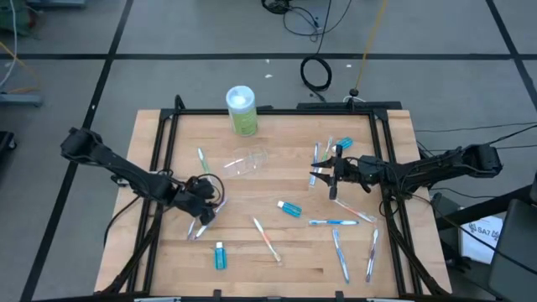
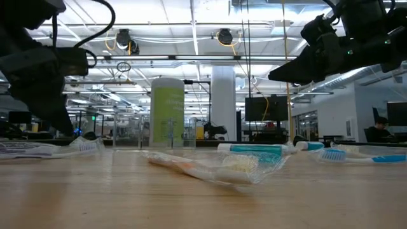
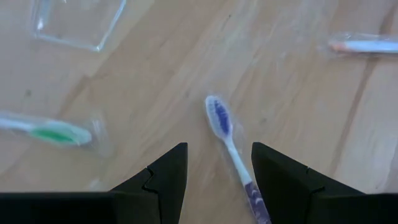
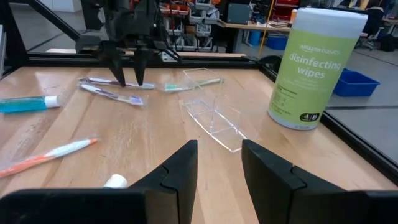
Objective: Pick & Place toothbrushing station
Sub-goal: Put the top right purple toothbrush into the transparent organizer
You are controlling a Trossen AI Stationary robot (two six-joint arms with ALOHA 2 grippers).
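One blue toothbrush (image 3: 227,140) lay on the table directly below your left gripper (image 3: 219,171), its long axis running between the open, empty fingers. Your right gripper (image 4: 219,163), also open and empty, hovered farther off.

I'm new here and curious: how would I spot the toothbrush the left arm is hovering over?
Find the tall green wipes container at the table's far edge, then the left gripper nearer the front. Below its open fingers lies a toothbrush with blue bristles, wrapped, like the green toothbrush nearby.
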